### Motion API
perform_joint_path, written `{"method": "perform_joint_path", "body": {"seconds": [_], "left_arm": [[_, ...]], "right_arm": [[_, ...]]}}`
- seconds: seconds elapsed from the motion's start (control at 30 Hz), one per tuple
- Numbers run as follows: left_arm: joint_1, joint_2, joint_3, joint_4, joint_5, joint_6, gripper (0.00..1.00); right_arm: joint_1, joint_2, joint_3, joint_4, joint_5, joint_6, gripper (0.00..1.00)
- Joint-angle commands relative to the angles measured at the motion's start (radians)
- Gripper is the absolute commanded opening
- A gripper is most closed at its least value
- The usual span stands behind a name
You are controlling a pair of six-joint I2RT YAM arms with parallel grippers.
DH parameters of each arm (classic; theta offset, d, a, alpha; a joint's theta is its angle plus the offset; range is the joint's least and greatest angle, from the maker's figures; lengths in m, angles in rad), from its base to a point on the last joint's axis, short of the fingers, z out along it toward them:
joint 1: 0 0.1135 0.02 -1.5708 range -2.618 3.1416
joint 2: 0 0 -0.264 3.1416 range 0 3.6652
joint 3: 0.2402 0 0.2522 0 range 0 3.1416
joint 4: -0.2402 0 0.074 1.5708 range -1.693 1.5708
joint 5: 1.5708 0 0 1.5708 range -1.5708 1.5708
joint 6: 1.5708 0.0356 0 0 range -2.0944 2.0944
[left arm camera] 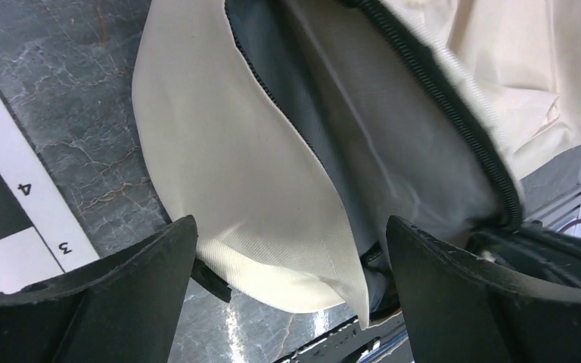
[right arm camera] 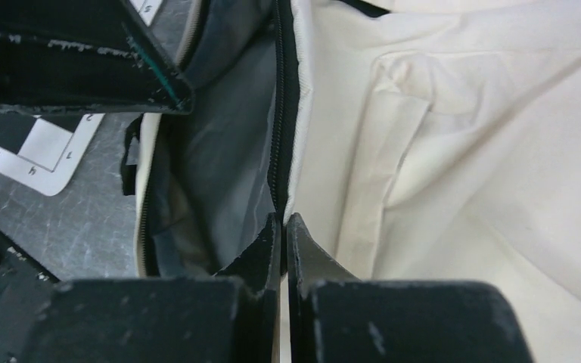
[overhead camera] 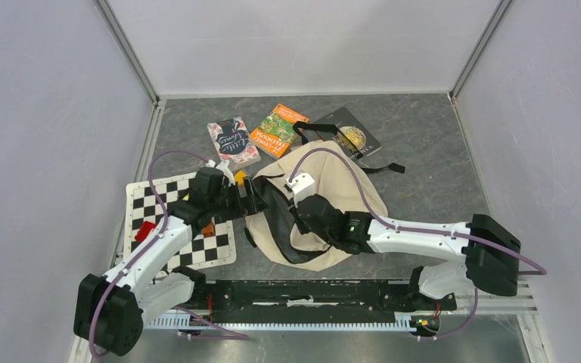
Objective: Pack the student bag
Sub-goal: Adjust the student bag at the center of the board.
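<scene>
The student bag (overhead camera: 331, 189), cream fabric with black straps, lies flat mid-table with its zipped opening facing left. My right gripper (right arm camera: 284, 224) is shut on the bag's upper opening edge, where the cream fabric meets the black zipper (right arm camera: 278, 113); the grey lining (right arm camera: 231, 151) shows beside it. From above, the right gripper (overhead camera: 296, 215) sits over the bag's left half. My left gripper (left arm camera: 291, 253) stands open, its fingers either side of the lower cream flap (left arm camera: 227, 174) without touching it. It reaches the bag's mouth from the left, as the top view of the left gripper (overhead camera: 253, 198) shows.
A black-and-white checkered mat (overhead camera: 159, 198) lies left of the bag, with small red (overhead camera: 145, 231) and orange (overhead camera: 208, 228) pieces on it. Three books (overhead camera: 233, 141) (overhead camera: 278, 130), one of them black, lie behind the bag. A black rail (overhead camera: 310, 291) runs along the near edge.
</scene>
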Motion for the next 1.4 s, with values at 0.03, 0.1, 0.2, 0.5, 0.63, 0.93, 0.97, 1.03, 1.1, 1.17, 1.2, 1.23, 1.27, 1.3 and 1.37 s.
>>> {"method": "perform_joint_path", "body": {"seconds": [0.03,0.1,0.2,0.5,0.63,0.93,0.97,1.03,1.1,1.17,1.2,1.23,1.27,1.3,1.37], "left_arm": [[-0.040,0.060,-0.006,0.106,0.014,-0.023,1.00],[-0.067,0.099,0.005,0.103,-0.003,-0.010,0.94],[-0.085,0.131,0.031,0.068,-0.045,0.017,0.69],[-0.087,0.072,0.068,-0.065,-0.150,0.064,0.02],[-0.087,0.007,0.086,-0.139,-0.152,0.038,0.02],[-0.078,-0.145,0.165,-0.284,-0.114,0.012,0.02],[-0.074,-0.144,0.168,-0.296,-0.119,0.020,0.02],[-0.062,-0.136,0.163,-0.311,-0.128,0.025,0.02],[-0.045,-0.130,0.155,-0.317,-0.125,0.025,0.02],[-0.030,-0.132,0.143,-0.318,-0.133,0.020,0.02],[-0.025,-0.134,0.137,-0.320,-0.138,0.020,0.02],[-0.024,-0.135,0.133,-0.319,-0.143,0.018,0.02],[-0.023,-0.136,0.123,-0.317,-0.143,0.018,0.02],[-0.024,-0.136,0.114,-0.313,-0.135,0.016,0.02],[-0.023,-0.133,0.080,-0.283,-0.091,0.010,0.02]], "right_arm": [[-0.017,-0.069,-0.008,-0.054,0.158,-0.059,0.00],[-0.017,-0.076,0.012,-0.106,0.238,-0.087,0.00],[-0.019,-0.088,0.035,-0.197,0.379,-0.138,0.00],[-0.142,-0.145,0.017,-0.351,0.626,-0.226,0.00],[-0.211,-0.178,0.007,-0.428,0.716,-0.221,0.00],[-0.293,-0.297,-0.001,-0.508,0.773,-0.218,0.00],[-0.311,-0.300,-0.012,-0.494,0.757,-0.232,0.00],[-0.357,-0.296,-0.029,-0.480,0.726,-0.248,0.00],[-0.422,-0.283,-0.049,-0.461,0.708,-0.263,0.00],[-0.488,-0.275,-0.063,-0.443,0.664,-0.273,0.00],[-0.512,-0.275,-0.072,-0.431,0.629,-0.279,0.00],[-0.533,-0.280,-0.082,-0.417,0.594,-0.283,0.00],[-0.543,-0.285,-0.091,-0.402,0.542,-0.283,0.00],[-0.545,-0.293,-0.102,-0.391,0.491,-0.281,0.00],[-0.545,-0.306,-0.127,-0.352,0.365,-0.277,0.00]]}}
